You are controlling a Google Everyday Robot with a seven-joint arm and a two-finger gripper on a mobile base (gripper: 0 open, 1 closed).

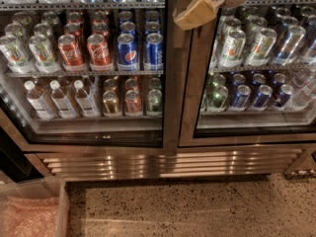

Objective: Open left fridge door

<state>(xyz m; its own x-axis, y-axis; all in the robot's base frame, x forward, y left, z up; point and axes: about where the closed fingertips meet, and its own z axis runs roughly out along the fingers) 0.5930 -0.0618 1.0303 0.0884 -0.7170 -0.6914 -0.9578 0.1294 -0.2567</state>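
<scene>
A speckled terrazzo floor (197, 206) is seen below a ribbed, brushed-steel kick grille (163, 164). Above it, the left fridge door (84, 73) is found closed, its flat clear glass framed in steel with a dark inner rim; red cola cans (98, 49) and blue Pepsi cans (127, 51) are shown behind it. The gripper (192, 15), tan and blocky under a white rounded housing, is held at the top, before the steel post (180, 88) between the 2 doors. Nothing is seen gripped, and whether the gripper is open or closed cannot be told. The approach is judged in hand: the door's inner edge must next be caught and pulled outward.
</scene>
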